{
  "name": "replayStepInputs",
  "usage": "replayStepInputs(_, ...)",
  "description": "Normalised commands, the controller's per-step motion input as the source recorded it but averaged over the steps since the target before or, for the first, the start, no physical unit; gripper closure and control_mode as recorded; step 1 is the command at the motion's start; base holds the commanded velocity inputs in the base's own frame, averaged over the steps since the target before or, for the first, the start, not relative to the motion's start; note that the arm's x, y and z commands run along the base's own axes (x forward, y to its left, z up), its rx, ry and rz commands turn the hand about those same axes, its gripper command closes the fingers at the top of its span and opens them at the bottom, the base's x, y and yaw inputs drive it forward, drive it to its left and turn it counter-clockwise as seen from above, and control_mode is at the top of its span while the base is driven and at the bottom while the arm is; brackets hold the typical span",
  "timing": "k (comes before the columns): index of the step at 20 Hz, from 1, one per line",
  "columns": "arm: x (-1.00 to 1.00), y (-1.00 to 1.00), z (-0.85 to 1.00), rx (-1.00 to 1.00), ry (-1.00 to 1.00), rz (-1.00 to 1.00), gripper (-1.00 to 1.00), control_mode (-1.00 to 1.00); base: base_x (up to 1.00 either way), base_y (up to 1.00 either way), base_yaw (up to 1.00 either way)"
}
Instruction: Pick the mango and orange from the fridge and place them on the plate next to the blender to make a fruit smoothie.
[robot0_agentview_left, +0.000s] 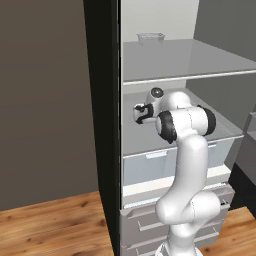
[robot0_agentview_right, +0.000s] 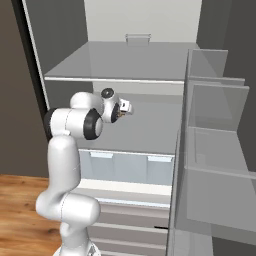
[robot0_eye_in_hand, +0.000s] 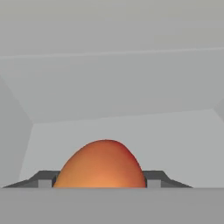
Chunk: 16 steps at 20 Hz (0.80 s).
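Standing wide open: the fridge (robot0_agentview_left: 107, 125), black on the side and pale grey inside. Reaching into the fridge, under its top glass shelf (robot0_agentview_left: 190, 62) and above its clear crisper drawer (robot0_agentview_left: 150, 167): the white arm, bent at the elbow. Out at the front of the arm, over the middle shelf of the fridge and about midway between its side walls: the gripper (robot0_agentview_left: 140, 114).

Seen from the hand: the mango (robot0_eye_in_hand: 101, 166), sitting right between the two dark fingertips (robot0_eye_in_hand: 44, 180). Egg-shaped, deep orange on top and paler lower down. One fingertip tight against each side of the mango, so the gripper (robot0_eye_in_hand: 99, 181) pinching it. Behind the mango, just the pale grey back wall of the fridge.

From the right side, the gripper (robot0_agentview_right: 125, 107) again inside the fridge, pointing toward the back. Hard to tell if the mango sits on the shelf or is lifted off it.

On the top shelf, far back in the fridge: a small clear box (robot0_agentview_left: 151, 37). At the bottom of the fridge: grey drawers with handles (robot0_agentview_left: 140, 225). Left of the fridge: brown wood floor (robot0_agentview_left: 50, 225).
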Motion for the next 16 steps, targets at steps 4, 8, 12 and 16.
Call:
replayStepInputs(4, -0.71, 0.0, 0.0, 0.0, -0.12, 0.0, 1.0, -1.0, 0.0, 0.0, 0.0)
replayStepInputs(8, -1.0, -0.08, 0.0, 0.02, -0.17, 0.0, 1.0, -1.0, 0.0, 0.0, 0.0)
replayStepInputs(12, -1.0, -0.14, 0.0, 0.05, -0.2, 0.0, 1.0, -1.0, 0.0, 0.0, 0.0)
replayStepInputs(16, -1.0, -0.23, 0.41, 0.07, -0.03, 0.0, 1.0, -1.0, 0.0, 0.0, 0.0)
